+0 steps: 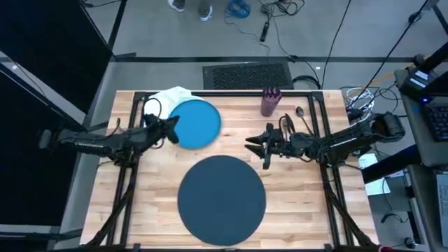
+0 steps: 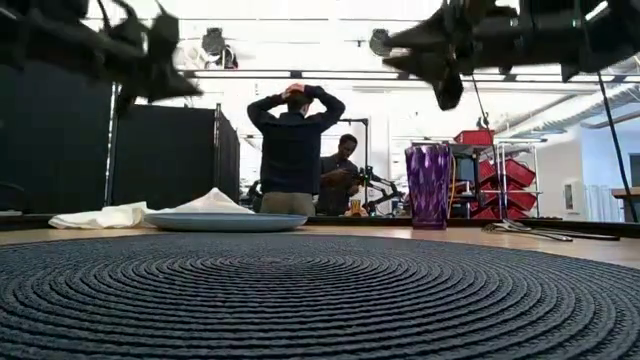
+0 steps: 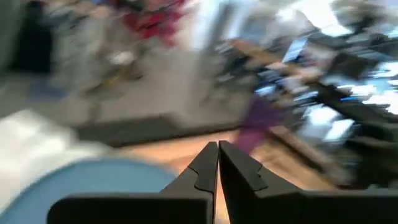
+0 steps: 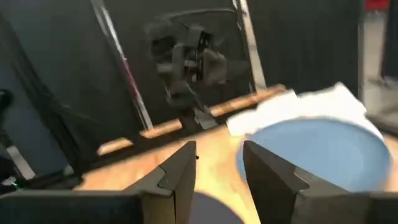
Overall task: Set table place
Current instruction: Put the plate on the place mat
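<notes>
Fingers (image 3: 218, 163) together over blue plate (image 1: 195, 123)

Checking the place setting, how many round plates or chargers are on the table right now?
2: the dark grey charger at the table's near middle, and the blue plate farther back left, beside the white napkin. None looks hidden.

Left end effector (image 1: 173, 127) raised, fingers together; right end effector (image 1: 253, 146) raised, parted
</notes>
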`<state>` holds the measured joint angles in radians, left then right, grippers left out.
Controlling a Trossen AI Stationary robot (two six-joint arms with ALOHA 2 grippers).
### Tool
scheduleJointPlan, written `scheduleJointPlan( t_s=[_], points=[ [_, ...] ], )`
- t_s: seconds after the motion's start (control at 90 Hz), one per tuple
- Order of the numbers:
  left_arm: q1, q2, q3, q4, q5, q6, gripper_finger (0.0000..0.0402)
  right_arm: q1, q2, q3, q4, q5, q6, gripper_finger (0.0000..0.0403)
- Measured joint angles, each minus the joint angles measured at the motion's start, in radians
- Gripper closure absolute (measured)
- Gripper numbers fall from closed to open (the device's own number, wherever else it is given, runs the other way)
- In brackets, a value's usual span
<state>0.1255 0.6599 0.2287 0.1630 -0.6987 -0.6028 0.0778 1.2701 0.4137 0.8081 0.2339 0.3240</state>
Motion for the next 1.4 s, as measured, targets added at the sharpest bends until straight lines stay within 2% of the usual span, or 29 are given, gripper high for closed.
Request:
scheduleJointPlan(
  t_s=[0.156,0.444,0.533,0.689,0.878,1.022,1.4],
  points=[
    [0.184,0.001,0.0,-0.205,0.136,-0.131,0.0402,0.011,0.001,0.0,-0.047,-0.006,0.082,0.0284],
    [0.4,0.039,0.0,-0.215,0.37,-0.125,0.0402,0.123,0.0,0.001,0.044,-0.002,0.102,0.0284],
    [0.437,0.063,0.0,-0.235,0.384,-0.118,0.0401,0.152,0.0,0.001,0.053,0.0,0.106,0.0284],
    [0.465,0.097,0.0,-0.3,0.392,-0.115,0.0387,0.194,0.0,0.001,0.056,0.002,0.13,0.0284],
    [0.464,0.118,0.0,-0.327,0.482,-0.115,0.0337,0.233,0.0,0.001,0.056,0.007,0.136,0.0267],
    [0.464,0.118,0.0,-0.33,0.47,-0.115,0.0308,0.245,0.0,0.001,0.056,0.035,0.139,0.0252],
    [0.463,0.118,0.0,-0.475,0.443,-0.115,0.0301,0.245,0.0,0.002,0.055,0.036,0.157,0.0241]
  ],
)
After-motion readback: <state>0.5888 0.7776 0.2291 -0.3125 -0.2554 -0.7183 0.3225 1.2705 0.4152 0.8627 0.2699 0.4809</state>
